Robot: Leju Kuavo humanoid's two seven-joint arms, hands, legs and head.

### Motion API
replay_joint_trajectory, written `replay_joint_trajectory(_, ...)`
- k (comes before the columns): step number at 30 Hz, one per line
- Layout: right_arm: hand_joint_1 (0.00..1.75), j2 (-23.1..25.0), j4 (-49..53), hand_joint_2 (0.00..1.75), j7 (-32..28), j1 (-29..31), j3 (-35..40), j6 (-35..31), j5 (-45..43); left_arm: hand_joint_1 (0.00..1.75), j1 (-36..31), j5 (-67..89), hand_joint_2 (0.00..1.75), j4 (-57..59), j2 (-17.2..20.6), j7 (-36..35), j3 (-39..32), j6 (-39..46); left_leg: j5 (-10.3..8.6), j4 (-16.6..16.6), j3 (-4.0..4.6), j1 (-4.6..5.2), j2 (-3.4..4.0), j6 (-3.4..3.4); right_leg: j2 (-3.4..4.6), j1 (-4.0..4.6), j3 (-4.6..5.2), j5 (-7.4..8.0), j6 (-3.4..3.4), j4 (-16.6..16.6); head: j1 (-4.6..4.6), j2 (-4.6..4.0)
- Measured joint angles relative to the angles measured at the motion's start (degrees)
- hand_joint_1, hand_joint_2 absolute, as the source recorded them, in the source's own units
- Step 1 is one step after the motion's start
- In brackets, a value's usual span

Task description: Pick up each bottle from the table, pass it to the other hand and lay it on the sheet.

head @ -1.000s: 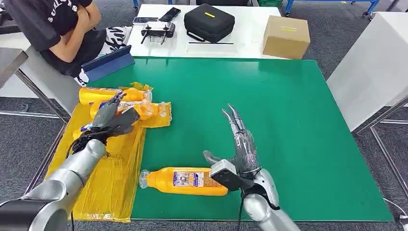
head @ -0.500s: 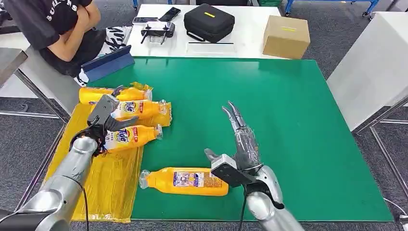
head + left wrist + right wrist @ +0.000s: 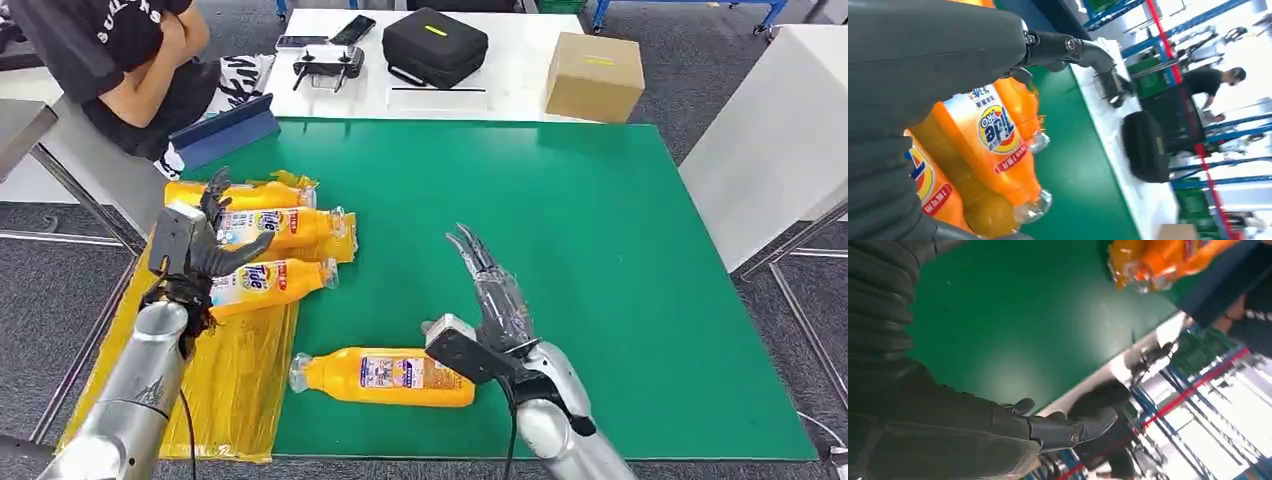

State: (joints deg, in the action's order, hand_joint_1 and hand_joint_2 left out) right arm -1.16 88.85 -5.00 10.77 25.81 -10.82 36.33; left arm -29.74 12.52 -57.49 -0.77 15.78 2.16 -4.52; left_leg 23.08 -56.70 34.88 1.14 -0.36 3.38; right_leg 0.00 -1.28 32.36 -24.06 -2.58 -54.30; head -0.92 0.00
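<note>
We find a green worktop (image 3: 600, 280) in a workshop with grey carpet, a white table behind it carrying a black case (image 3: 434, 46) and a cardboard box (image 3: 595, 76), and a seated person (image 3: 120, 60) off the far left corner. A yellow sheet (image 3: 235, 370) covers the worktop's left edge; three orange bottles (image 3: 262, 238) lie on it side by side toward the far end. The fourth bottle (image 3: 385, 375) lies on bare green near the near edge, long axis along that edge, cap toward the sheet, base just beside the right hand (image 3: 490, 300). That hand is released, fingers spread and raised past the bottle's base, and is plainly the nearer. The left hand (image 3: 205, 245) hangs over the sheet by the nearest laid bottle, fingers apart and grasping nothing. We judge that the next pickup falls to the right hand.
</note>
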Motion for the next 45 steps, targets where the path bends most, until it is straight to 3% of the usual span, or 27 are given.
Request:
replay_joint_trajectory(5, 0.0, -1.0, -0.3, 1.75, 4.1, 2.0, 1.2, 6.9, 1.4, 0.0, 4.4, -1.8, 1.75, -7.6, -0.8, 0.2, 0.0, 3.4, 0.01, 0.0, 0.01, 0.0, 0.01, 0.0, 0.01, 0.0, 0.01, 0.0, 0.0, 0.0, 0.02, 0.0)
replay_joint_trajectory(11, 0.0, -4.3, -3.6, 1.75, 4.5, 7.6, 3.7, 11.5, -2.0, 0.0, 7.9, -2.4, 1.75, -13.4, -1.3, 0.2, 0.2, 6.0, 0.0, 0.0, 0.0, 0.0, 0.01, 0.0, 0.0, 0.0, 0.0, 0.01, 0.0, 0.0, 0.02, 0.0)
replay_joint_trajectory(18, 0.0, -6.2, -8.5, 1.75, 4.3, 12.4, 7.5, 18.1, -11.9, 0.0, 8.4, -1.8, 1.75, -14.4, -1.7, 0.3, 1.3, 7.2, -0.01, 0.0, -0.01, 0.0, 0.0, 0.0, 0.0, 0.01, 0.0, 0.02, -0.01, 0.0, 0.02, 0.0)
replay_joint_trajectory(27, 0.0, -8.3, -10.6, 1.75, 1.9, 17.9, 14.6, 20.2, -19.7, 0.0, 7.3, -1.7, 1.75, -12.2, -2.7, 0.3, 2.3, 8.8, 0.0, 0.0, -0.01, 0.0, 0.01, 0.0, 0.0, 0.01, 0.01, 0.02, -0.01, 0.0, 0.02, 0.0)
replay_joint_trajectory(39, 0.0, -11.1, -3.5, 1.75, -1.2, 16.5, 22.0, 9.5, -8.2, 0.0, 5.5, -1.9, 1.75, -8.4, -2.9, 0.5, 2.0, 10.5, 0.0, 0.0, -0.01, 0.0, 0.0, 0.0, 0.0, 0.01, 0.04, 0.01, 0.0, 0.0, 0.0, 0.0)
replay_joint_trajectory(45, 0.0, -12.0, -1.9, 1.75, -0.5, 11.1, 23.1, -8.6, 7.2, 0.0, 4.0, -0.1, 1.75, -6.0, -3.2, 0.9, 1.1, 11.8, 0.0, 0.0, 0.0, 0.0, -0.01, 0.0, -0.01, 0.01, 0.05, 0.01, 0.0, 0.0, 0.02, 0.0)
